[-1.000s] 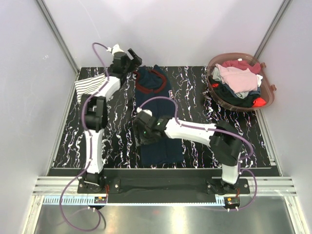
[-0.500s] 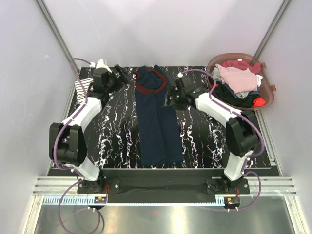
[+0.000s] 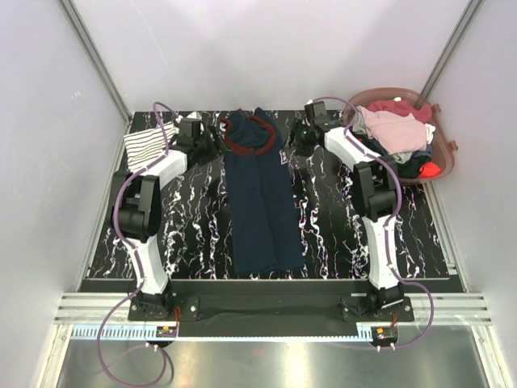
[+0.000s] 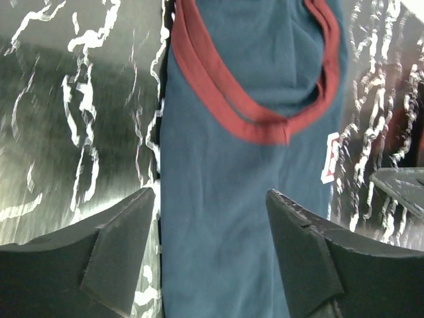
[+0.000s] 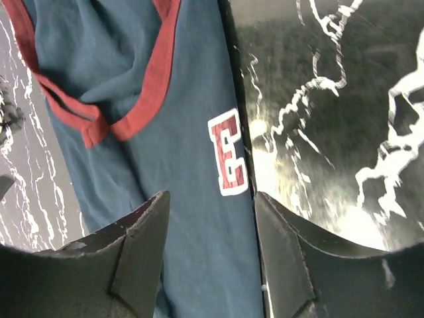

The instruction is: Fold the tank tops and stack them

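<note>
The dark navy tank top [image 3: 262, 206] lies as a long narrow strip down the middle of the black marbled table [image 3: 190, 218], its dark red neck trim [image 3: 246, 147] at the far end. My left gripper [image 3: 213, 137] sits at the top's far left edge. In its wrist view the left gripper [image 4: 211, 193] is open over the navy cloth [image 4: 232, 172]. My right gripper [image 3: 299, 142] sits at the far right edge. The right gripper [image 5: 211, 196] is open astride the cloth's edge, below a red letter patch [image 5: 228, 161]. The striped tank top [image 3: 145, 144] lies at the far left.
A brown basket [image 3: 447, 153] heaped with pink, dark and red clothes stands at the back right corner. White walls close in the table on three sides. Both arm bases are bolted along the near edge.
The right arm swung from across the navy top's middle to its far right edge. The left arm shifted along the far left, beside the neck. Both pairs of jaws narrowed slightly.
</note>
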### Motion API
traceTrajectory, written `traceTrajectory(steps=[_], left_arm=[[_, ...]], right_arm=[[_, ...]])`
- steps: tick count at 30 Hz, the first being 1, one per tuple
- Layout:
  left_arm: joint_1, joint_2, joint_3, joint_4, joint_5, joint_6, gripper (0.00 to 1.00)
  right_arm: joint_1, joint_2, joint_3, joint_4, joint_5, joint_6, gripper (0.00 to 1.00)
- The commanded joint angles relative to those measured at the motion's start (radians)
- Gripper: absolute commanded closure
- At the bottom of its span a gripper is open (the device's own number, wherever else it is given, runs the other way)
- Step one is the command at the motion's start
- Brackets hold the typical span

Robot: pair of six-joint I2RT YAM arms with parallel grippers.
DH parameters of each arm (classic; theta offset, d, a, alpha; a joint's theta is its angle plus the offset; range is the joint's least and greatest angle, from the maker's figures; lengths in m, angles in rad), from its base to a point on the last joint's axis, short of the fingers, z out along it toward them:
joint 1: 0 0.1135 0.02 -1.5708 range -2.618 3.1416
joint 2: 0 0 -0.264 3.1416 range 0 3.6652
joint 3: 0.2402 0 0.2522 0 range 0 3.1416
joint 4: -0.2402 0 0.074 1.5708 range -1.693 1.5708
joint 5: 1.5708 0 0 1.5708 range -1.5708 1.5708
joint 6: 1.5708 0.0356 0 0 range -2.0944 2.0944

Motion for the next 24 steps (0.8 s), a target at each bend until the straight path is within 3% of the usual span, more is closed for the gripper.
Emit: traceTrajectory(steps=[1,7,15,18,19,22,23,24], left_arm=[[0.004,0.083,0.117,-0.047,0.036,0.014,0.28],[0.004,0.235,0.278,-0.105,0.04,0.018,0.33],[0.002,0.33,0.368,-0.157,0.001,0.006,0.38],[0.002,0.395,0.441,-0.2,0.004,0.009,0.5],[0.002,0.413,0.487,-0.23,0.007,0.009,0.53],[0.004,0.479,0.553,-0.252,0.011,0.003,0.62],[0.004,0.507,0.569,-0.254,0.011,0.001,0.68],[0.004,0.519,0.584,-0.255,0.013,-0.003,0.72]], right_arm=[[-0.007,0.068,0.104,-0.043,-0.053,-0.03,0.38],[-0.015,0.207,0.267,-0.075,-0.089,-0.042,0.37],[-0.018,0.327,0.402,-0.103,-0.124,-0.033,0.41],[-0.021,0.359,0.431,-0.087,-0.153,-0.018,0.53],[-0.025,0.365,0.438,-0.083,-0.15,-0.01,0.63],[-0.041,0.376,0.438,-0.06,-0.158,0.013,0.79],[-0.045,0.373,0.425,-0.052,-0.158,0.017,0.92],[-0.051,0.369,0.415,-0.046,-0.156,0.027,0.97]])
